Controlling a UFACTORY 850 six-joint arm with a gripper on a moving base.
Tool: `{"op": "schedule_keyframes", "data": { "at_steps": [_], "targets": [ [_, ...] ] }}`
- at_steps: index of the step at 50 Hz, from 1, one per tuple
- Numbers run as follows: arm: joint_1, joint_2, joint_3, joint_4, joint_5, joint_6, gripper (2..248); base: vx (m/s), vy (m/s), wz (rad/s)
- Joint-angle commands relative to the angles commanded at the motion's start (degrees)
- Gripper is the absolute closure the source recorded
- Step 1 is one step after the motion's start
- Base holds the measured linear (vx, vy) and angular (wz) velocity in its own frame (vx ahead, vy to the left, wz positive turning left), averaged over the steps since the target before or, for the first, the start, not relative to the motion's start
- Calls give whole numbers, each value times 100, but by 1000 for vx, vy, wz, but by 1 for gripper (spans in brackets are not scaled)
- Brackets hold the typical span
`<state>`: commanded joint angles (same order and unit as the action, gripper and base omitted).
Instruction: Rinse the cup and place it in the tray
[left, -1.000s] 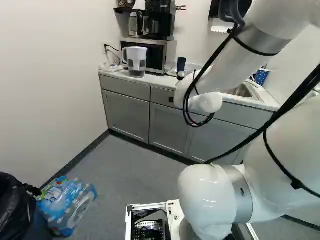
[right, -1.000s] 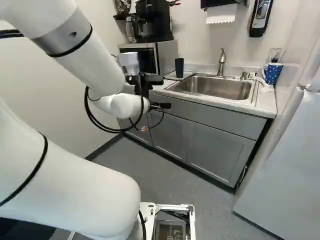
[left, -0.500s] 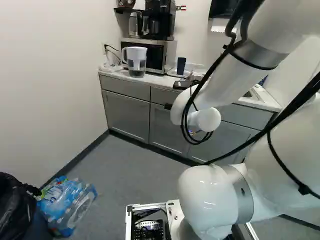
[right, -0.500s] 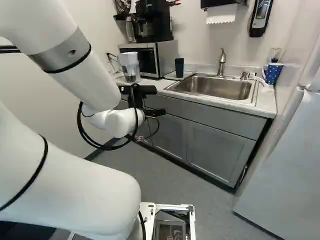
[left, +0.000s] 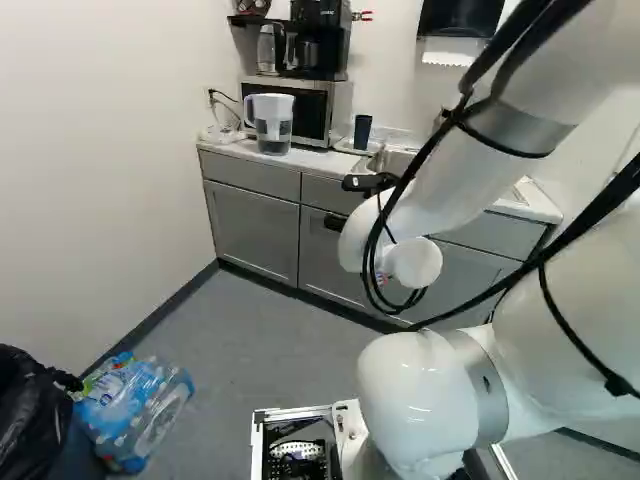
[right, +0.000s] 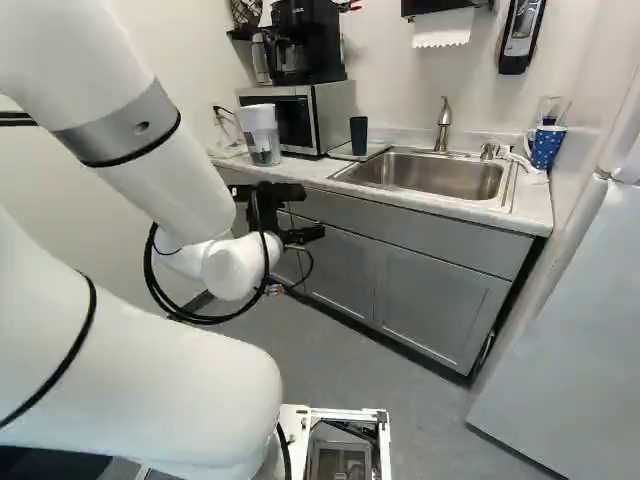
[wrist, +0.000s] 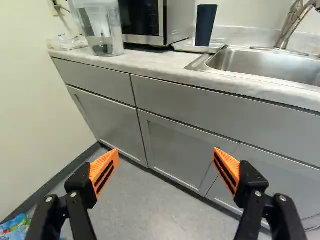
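- Grey cabinets (wrist: 185, 150) stand ahead of the fingers, and the counter (right: 470, 200) runs along on top of them, its front edge between gripper (right: 304, 235) and cup.
- On the counter are a clear pitcher (right: 262, 140), a microwave (right: 335, 110), a sink (right: 440, 174) and a faucet (right: 445, 125); plastic bottles (left: 135, 410) lie on the floor at the left of the left base view.
- The dark cup (wrist: 206, 25) stands upright on the white tray (wrist: 197, 46), between microwave and sink, well ahead of the gripper (wrist: 166, 150) and apart from it.
- The two orange-padded fingers are spread wide, nothing between them.
- Count: one dark cup, one tray, one dotted blue cup (right: 546, 148) past the sink, one pitcher.
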<state>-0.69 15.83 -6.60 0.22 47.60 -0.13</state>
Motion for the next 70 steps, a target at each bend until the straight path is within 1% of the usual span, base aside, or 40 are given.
{"op": "schedule_keyframes", "data": {
  "at_steps": [22, 70],
  "targets": [
    [67, 17, 155, -21, 232, 12, 3, 0, 0, 0],
    [69, 17, 160, -22, 240, 13, 3, 0, 0, 0]
  ]
}}
